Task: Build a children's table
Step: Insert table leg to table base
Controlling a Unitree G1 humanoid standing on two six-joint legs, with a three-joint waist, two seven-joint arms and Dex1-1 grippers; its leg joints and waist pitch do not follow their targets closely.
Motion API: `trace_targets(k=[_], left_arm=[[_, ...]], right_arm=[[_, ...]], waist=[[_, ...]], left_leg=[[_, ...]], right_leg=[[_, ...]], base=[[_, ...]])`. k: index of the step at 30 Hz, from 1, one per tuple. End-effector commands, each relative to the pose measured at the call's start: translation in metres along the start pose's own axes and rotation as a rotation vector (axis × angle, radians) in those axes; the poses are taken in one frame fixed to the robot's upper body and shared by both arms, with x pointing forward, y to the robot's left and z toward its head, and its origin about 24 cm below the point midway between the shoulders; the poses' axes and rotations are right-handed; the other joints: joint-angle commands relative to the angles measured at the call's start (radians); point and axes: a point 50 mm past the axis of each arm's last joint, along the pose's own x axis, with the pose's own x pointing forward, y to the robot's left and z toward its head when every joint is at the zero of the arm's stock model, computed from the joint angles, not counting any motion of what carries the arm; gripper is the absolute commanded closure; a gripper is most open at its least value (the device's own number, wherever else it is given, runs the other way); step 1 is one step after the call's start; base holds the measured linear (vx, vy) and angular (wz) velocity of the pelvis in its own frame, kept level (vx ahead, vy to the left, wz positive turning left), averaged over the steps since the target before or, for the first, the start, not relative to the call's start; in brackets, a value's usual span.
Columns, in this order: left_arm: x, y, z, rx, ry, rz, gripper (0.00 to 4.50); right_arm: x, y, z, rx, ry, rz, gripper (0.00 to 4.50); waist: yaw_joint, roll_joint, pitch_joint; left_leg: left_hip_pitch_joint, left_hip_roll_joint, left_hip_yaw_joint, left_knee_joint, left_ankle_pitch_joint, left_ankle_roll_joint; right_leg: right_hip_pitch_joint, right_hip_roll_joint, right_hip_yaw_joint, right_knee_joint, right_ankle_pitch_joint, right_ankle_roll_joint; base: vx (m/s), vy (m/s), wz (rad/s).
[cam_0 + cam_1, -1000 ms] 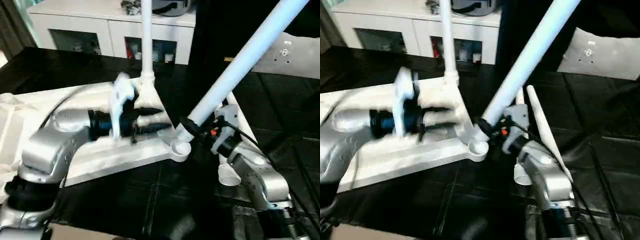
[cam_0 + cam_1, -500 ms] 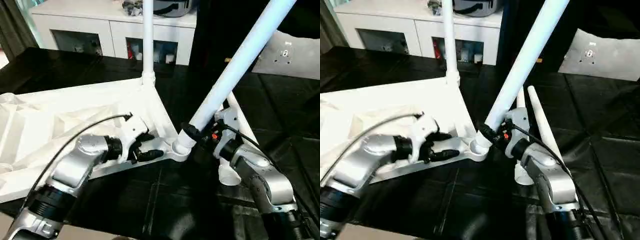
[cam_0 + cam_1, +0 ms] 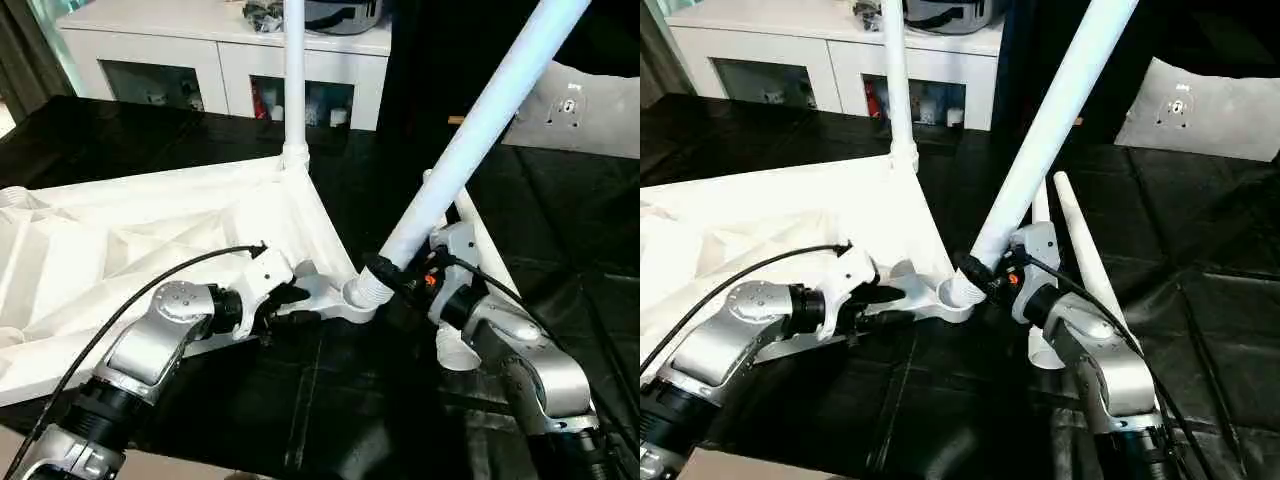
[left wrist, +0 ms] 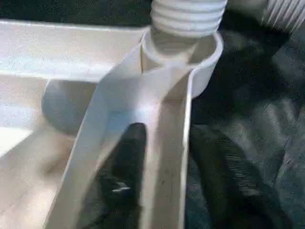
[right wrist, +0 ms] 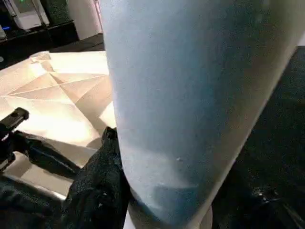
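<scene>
The white table top [image 3: 150, 240] lies ribbed side up on the dark floor [image 3: 330, 400], one leg [image 3: 293, 80] upright in its far corner socket. A second leg [image 3: 470, 130] leans with its threaded end at the near corner socket [image 3: 360, 295], clamped in the right gripper [image 3: 385, 272]. The left gripper [image 3: 290, 305], just beside that socket, pinches the top's rim, one finger [image 4: 125, 167] inside. Two more legs [image 3: 1080, 250] lie behind the right gripper
</scene>
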Motion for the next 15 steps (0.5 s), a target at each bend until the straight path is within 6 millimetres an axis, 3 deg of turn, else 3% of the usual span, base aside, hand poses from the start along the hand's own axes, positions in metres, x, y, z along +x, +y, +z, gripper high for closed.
trace_targets(k=[1, 4, 11, 15], left_arm=[[0.0, 0.0, -0.009, 0.018, 0.054, -0.01, 3.34], [-0.002, 0.0, -0.013, 0.034, 0.081, -0.026, 3.36], [-0.002, 0.001, -0.02, 0.057, 0.123, -0.026, 3.97], [-0.002, 0.004, -0.022, 0.077, 0.153, -0.021, 4.29]], right_arm=[[0.0, 0.003, 0.004, -0.014, -0.008, 0.014, 2.62], [0.0, 0.003, 0.004, -0.013, -0.006, 0.015, 2.62], [0.0, 0.005, 0.003, -0.008, -0.004, 0.013, 2.62], [0.0, 0.006, 0.003, -0.007, -0.003, 0.016, 2.62]], waist=[[-0.002, 0.005, -0.07], [-0.002, 0.008, -0.068], [-0.004, 0.009, -0.066], [-0.005, 0.01, -0.06]], left_leg=[[0.01, 0.064, -0.022, -0.07, -0.095, 0.019], [0.01, 0.063, -0.022, -0.071, -0.111, 0.013], [0.011, 0.063, -0.023, -0.073, -0.127, 0.009], [0.016, 0.063, -0.025, -0.078, -0.183, -0.005]], right_leg=[[0.055, -0.087, 0.052, -0.065, -0.116, -0.196], [0.055, -0.087, 0.053, -0.067, -0.141, -0.191], [0.054, -0.087, 0.054, -0.07, -0.174, -0.184], [0.05, -0.089, 0.054, -0.08, -0.265, -0.166]], base=[[0.0, 0.0, 0.0], [0.0, 0.0, 0.0], [0.0, 0.0, 0.0], [0.0, 0.0, 0.0]])
